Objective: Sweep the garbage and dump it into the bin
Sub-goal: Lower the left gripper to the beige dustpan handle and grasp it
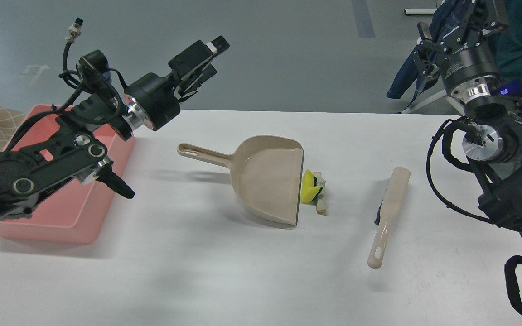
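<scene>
Hovering above the far left part of the white table (pixel 261 280), the left gripper (pixel 209 56) points up and to the right with nothing between its fingers; the two black fingers lie close together and I cannot tell whether they are parted or closed. Below and to the left of it sits the salmon-pink bin (pixel 68 217), at the table's left edge, partly hidden by the left arm. Below and to the right of the left gripper lies the beige dustpan (pixel 270 181), handle toward the bin, open lip to the right. Just beside that lip rests the garbage: a yellow sponge chunk (pixel 310 189) with a dark layer, and touching it on the right a pale bread piece (pixel 321 192) with tan crust. Further right, well apart from the scraps, a beige brush (pixel 388 215) lies flat, handle toward the near edge, dark bristles on its left side. The right gripper (pixel 424 50) is raised at the far right, beyond the table edge, above the brush; its fingers are spread wide open and empty.
</scene>
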Controlling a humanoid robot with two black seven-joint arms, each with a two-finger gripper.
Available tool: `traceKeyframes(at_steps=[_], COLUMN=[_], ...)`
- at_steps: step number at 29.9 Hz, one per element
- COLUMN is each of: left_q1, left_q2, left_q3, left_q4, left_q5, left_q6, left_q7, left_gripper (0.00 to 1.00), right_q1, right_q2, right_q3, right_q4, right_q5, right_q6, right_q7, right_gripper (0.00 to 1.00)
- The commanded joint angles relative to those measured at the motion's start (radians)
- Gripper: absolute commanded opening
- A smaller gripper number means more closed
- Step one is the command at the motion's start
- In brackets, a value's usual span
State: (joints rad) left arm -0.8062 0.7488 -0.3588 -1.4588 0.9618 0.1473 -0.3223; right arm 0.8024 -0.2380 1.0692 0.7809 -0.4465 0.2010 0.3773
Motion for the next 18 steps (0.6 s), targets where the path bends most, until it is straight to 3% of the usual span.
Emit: traceKeyframes(at_steps=[1,7,10,18], left_q1=[0.050,0.174,0.269,0.366], left_q2=[0.067,0.092,0.080,-0.046], left_q3=[0.041,0.041,0.040,0.026], left_q4=[-0.092,-0.133,-0.172,-0.100], left_q5=[0.040,0.043,0.043,0.052], left_q6=[0.067,0.133,0.167,0.236], left_q7=[0.003,0.005,0.026,0.042], left_gripper=[0.98,0.98,0.98,0.98], right_q1=[0.000,0.000,0.001,0.001], right_q2=[-0.001,-0.003,0.000,-0.003], right_q3=[0.000,-0.002,-0.002,-0.002], right_q4=[0.001,0.001,0.001,0.001], right_q5=[0.000,0.000,-0.001,0.000], right_q6=[0.000,0.000,0.000,0.000], right_q7=[0.000,0.000,0.000,0.000], right_gripper=[1.00,1.00,1.00,1.00])
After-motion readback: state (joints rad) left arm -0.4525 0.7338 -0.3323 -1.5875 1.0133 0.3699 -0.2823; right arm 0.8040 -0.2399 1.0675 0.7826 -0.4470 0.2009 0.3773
